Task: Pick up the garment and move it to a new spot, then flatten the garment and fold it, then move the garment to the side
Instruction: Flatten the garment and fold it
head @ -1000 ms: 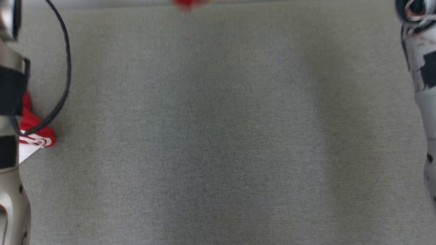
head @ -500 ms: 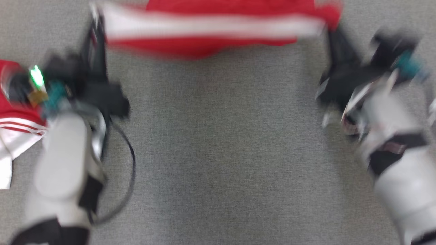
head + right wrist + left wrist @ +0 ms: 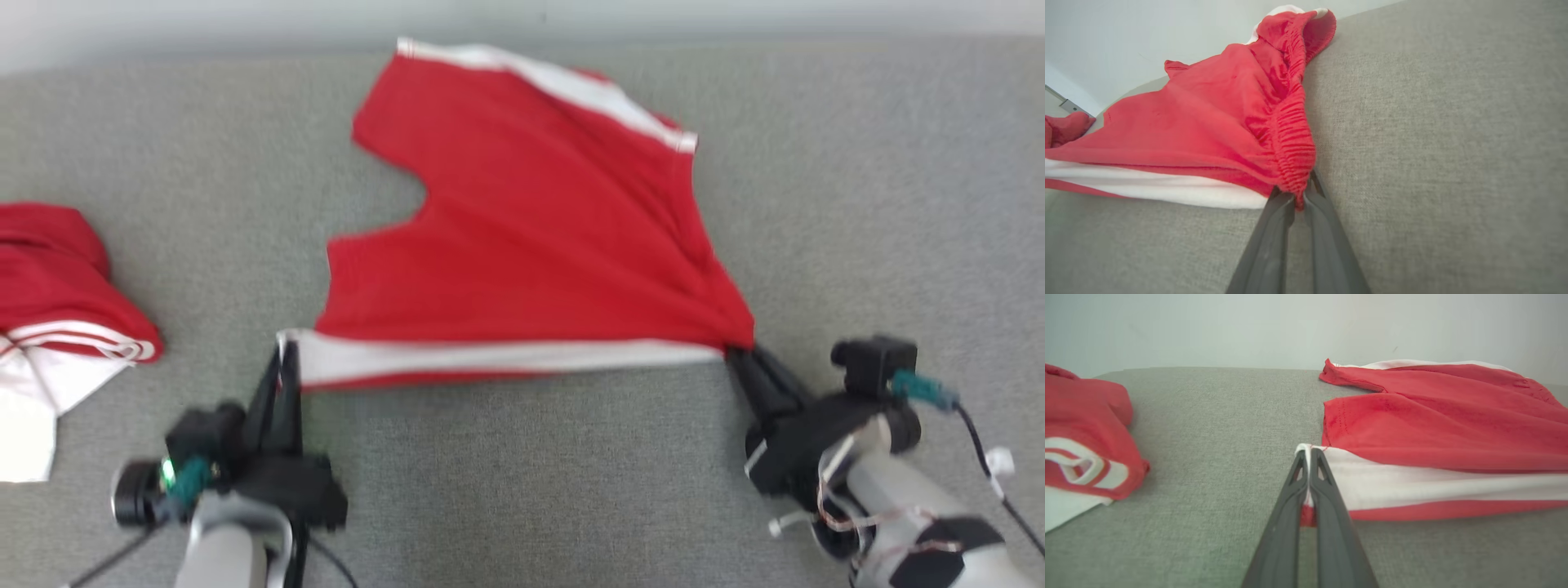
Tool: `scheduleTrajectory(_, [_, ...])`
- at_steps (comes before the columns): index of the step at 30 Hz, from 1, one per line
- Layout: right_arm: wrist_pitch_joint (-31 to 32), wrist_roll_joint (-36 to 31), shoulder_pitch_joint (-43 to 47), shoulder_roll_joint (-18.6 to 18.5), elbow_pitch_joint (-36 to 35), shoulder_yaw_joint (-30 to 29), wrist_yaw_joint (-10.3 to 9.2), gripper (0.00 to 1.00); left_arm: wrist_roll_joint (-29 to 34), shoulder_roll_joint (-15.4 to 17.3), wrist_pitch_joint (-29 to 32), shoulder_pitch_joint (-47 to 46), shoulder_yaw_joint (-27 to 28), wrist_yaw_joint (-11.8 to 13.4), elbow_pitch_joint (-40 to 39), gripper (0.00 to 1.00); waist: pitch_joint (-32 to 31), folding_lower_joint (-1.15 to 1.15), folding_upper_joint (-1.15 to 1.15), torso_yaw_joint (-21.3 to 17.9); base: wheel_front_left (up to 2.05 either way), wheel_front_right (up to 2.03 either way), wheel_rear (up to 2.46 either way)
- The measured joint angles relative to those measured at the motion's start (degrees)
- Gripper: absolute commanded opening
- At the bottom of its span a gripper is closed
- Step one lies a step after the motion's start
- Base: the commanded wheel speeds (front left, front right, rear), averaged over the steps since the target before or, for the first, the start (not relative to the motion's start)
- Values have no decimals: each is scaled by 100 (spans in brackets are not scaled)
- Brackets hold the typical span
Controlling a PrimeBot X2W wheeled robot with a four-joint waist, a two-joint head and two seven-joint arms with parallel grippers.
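Red shorts point(image 3: 531, 245) with a white side stripe lie spread across the grey cloth surface point(image 3: 522, 490). The left gripper point(image 3: 282, 359) pinches the stripe's hem corner, and the right gripper point(image 3: 739, 355) pinches the elastic waistband. 1 other red-and-white garment point(image 3: 65, 286) lies bunched well left, cut off at the frame edge.

The garment point(image 3: 531, 237) was a pair of red shorts with a white stripe point(image 3: 506, 359) along its near edge and another along its far edge. It was fanned out over the grey desk point(image 3: 522, 490). The near striped edge ran taut, with the leg hem pinched in the left hand point(image 3: 283, 351) and the gathered elastic waistband point(image 3: 1290, 134) pinched in the right hand point(image 3: 739, 355). The red cloth between them lay in folds.
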Motion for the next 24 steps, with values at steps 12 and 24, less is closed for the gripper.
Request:
scheduleTrajectory(12, [3, 246, 1282, 36, -181, 241, 2, 0, 103, -83, 0, 1503, 130, -109, -194, 0, -1085, -1, 0, 17, 0, 0, 0])
scheduleTrajectory(24, [3, 582, 2093, -18, -363, 978, -1, 0, 34, -80, 0, 2696, 219, -141, -430, 0, -1931, -1, -1, 39, 0, 0, 0])
